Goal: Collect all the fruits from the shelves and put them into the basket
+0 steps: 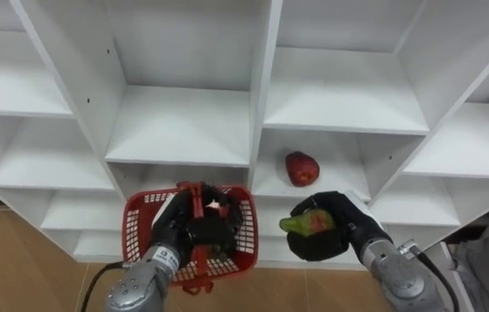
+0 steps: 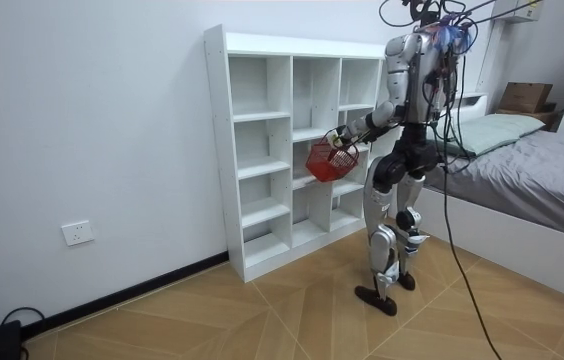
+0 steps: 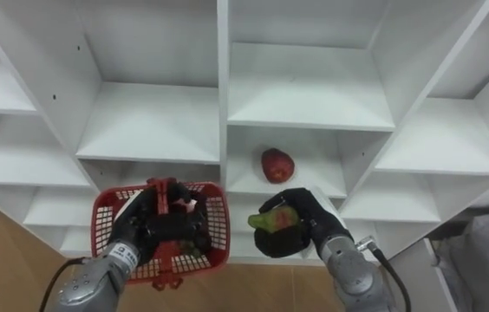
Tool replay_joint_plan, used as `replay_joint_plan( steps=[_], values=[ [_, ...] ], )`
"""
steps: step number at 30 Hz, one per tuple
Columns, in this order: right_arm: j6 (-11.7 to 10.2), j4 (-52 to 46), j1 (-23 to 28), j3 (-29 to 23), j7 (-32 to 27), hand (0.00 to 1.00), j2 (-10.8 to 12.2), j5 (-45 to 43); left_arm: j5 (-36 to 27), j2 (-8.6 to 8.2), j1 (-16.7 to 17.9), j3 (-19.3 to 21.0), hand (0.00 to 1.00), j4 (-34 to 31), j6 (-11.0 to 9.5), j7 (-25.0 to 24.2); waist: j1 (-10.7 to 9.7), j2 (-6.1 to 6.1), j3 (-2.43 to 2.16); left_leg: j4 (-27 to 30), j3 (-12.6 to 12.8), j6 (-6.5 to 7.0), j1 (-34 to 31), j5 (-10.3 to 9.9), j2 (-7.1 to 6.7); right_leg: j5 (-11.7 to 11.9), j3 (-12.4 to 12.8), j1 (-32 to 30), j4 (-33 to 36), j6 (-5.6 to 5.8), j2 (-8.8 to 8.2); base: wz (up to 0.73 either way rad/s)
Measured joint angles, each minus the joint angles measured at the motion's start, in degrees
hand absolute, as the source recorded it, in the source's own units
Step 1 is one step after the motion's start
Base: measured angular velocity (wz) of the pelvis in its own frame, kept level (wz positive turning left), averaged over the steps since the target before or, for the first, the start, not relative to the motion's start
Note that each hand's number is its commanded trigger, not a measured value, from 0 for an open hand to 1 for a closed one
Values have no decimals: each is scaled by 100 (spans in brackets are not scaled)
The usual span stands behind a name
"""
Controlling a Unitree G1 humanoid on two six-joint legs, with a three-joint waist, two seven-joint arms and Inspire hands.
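Left eye view: the robot's left hand (image 1: 175, 230) is curled round the red handle (image 1: 194, 199) of a red plastic mesh basket (image 1: 138, 236). It carries the basket low in front of the white open-shelved closet (image 1: 179, 130). The basket hangs just left of the centre upright, presumably so that a short sideways reach serves to load it. Its contents cannot be made out behind the hand.

The right hand (image 1: 342, 221) has its fingers wrapped about a green-and-red fruit (image 1: 308, 223). It holds the fruit clear of the shelf, beside the basket's right rim but not yet over it. The fruit lies in the palm, and the grasp looks secure.

A second, round red fruit (image 1: 302, 168) sits alone on a shelf to the right of that upright, above the right hand and touching nothing.

Room view: the robot stands upright, close against the closet front, with both arms forward at mid-shelf height.

Assessment: the step in hand is moving the held fruit to the basket. The red fruit is uncollected, so the task is judged partly done. The next move calls for bringing the hand over the basket opening before release. An early release risks dropping the fruit to the floor.
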Motion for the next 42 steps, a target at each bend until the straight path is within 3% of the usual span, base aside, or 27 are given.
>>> replay_joint_plan(
  steps=[11, 24, 33, 42],
  values=[
    [0, 5, 0, 7, 10, 100, 91, 0, 2, -4, 38, -24, 100, -1, 0, 0, 6, 0, 0, 1, 10, 0, 10, 0, -3, -1, 4, 12, 0, 2, -13, 0],
    [1, -3, -111, 239, 244, 100, 190, -31, 11, -26, 42, -320, 100, 11, -1, -78, 33, 24, 16, -27, 17, 2, 20, -1, -5, -2, 11, 9, 4, 5, -1, 0],
    [7, -43, -433, 415, 337, 100, 207, -60, 5, -32, 51, -383, 100, 43, 0, -77, 93, 85, 57, -30, 27, 2, 29, -1, -4, -1, 10, 12, 4, 5, -4, 0],
    [200, -114, -508, 693, 319, 100, 208, -251, -3, -20, 56, -459, 100, 43, 25, -78, 177, 97, 63, -32, 26, 2, 23, -2, -6, -1, 6, 6, -3, 6, -5, 0]
  ],
)
